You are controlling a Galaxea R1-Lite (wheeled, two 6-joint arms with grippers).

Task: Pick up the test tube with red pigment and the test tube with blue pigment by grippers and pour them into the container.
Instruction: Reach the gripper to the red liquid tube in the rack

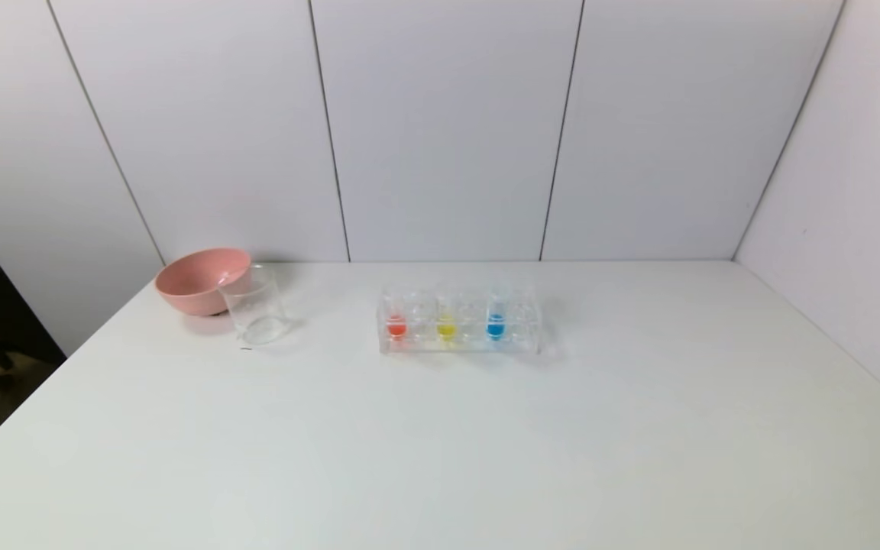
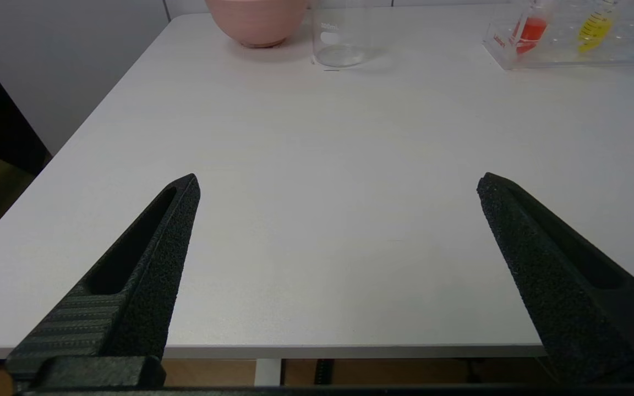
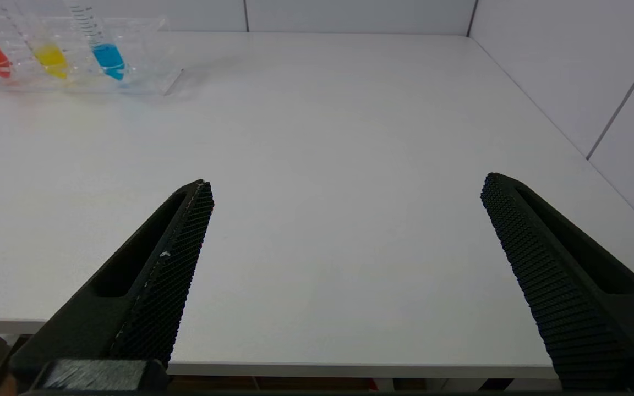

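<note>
At the near table edge: left gripper [image 2: 339,184] and right gripper [image 3: 347,187], jaws spread wide, both empty, outside the head view. Task status: nothing started; both pours outstanding.

Mid-table, well beyond the jaws: rack [image 1: 461,345] at 12 o'clock, holding red tube [image 1: 396,325], yellow tube [image 1: 446,327], blue tube [image 1: 495,324], all upright. Red sits leftmost, blue toward the right.

Farther, 11 o'clock: beaker [image 1: 257,312], seemingly empty, touching or just beside pink bowl [image 1: 199,279].
</note>
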